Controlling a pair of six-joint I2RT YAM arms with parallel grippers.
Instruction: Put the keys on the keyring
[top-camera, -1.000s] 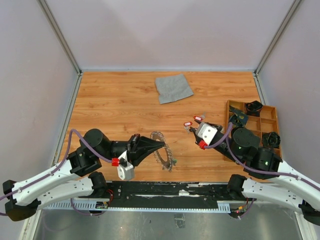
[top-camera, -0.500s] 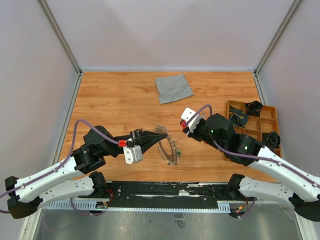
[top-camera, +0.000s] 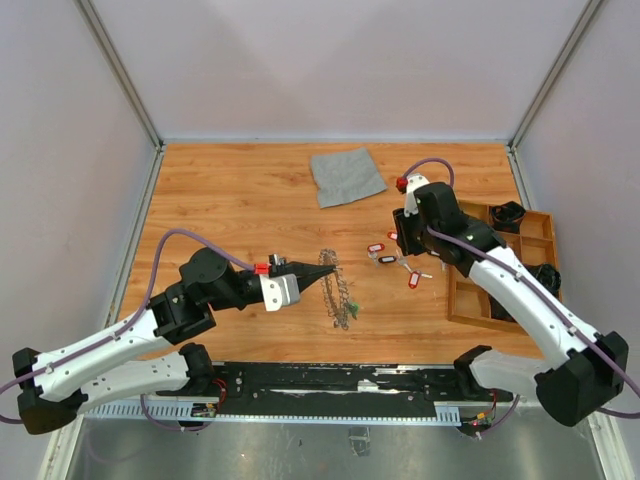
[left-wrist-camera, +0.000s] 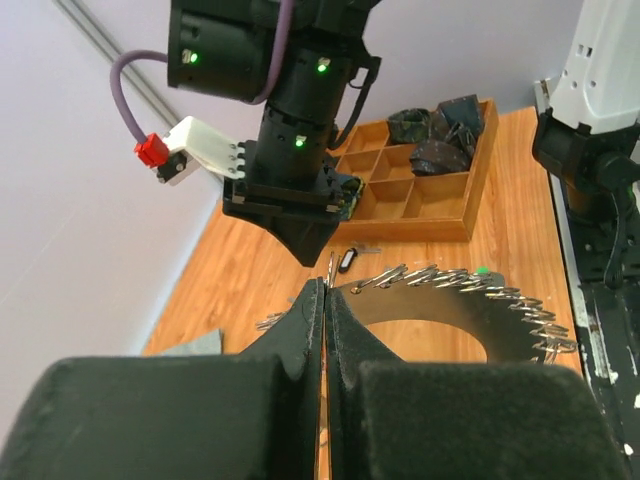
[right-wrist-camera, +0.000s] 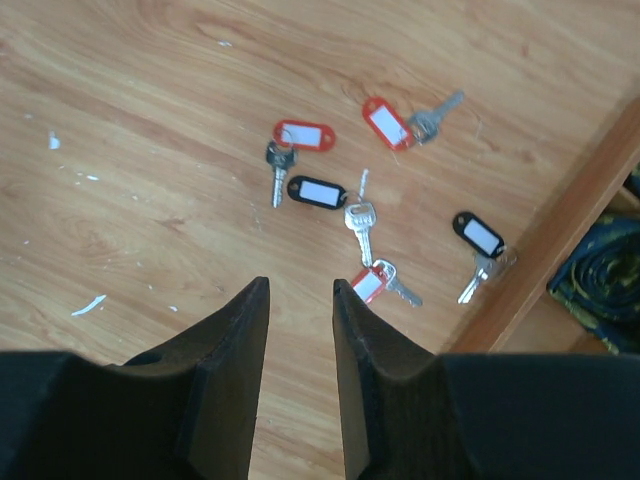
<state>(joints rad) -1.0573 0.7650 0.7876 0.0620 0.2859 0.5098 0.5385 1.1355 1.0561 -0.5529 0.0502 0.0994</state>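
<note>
Hovering above 5 tagged keys (right-wrist-camera: 345, 215) on tabletop (top-camera: 220, 200), right pincer (right-wrist-camera: 300, 285) part-open, empty. Opposite, left pincer (left-wrist-camera: 325, 285) clamped on keyring (left-wrist-camera: 450, 300) rim, ring held above mid-tabletop. Step: fetching key; next likely needs descent, pinch on 1 key.

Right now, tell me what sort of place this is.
Probably a robot lab test cell: a wooden tabletop boxed in by plain pale walls, left arm and right arm bolted at its near edge, and staged props, tagged keys, a keyring and a compartment tray.
</note>
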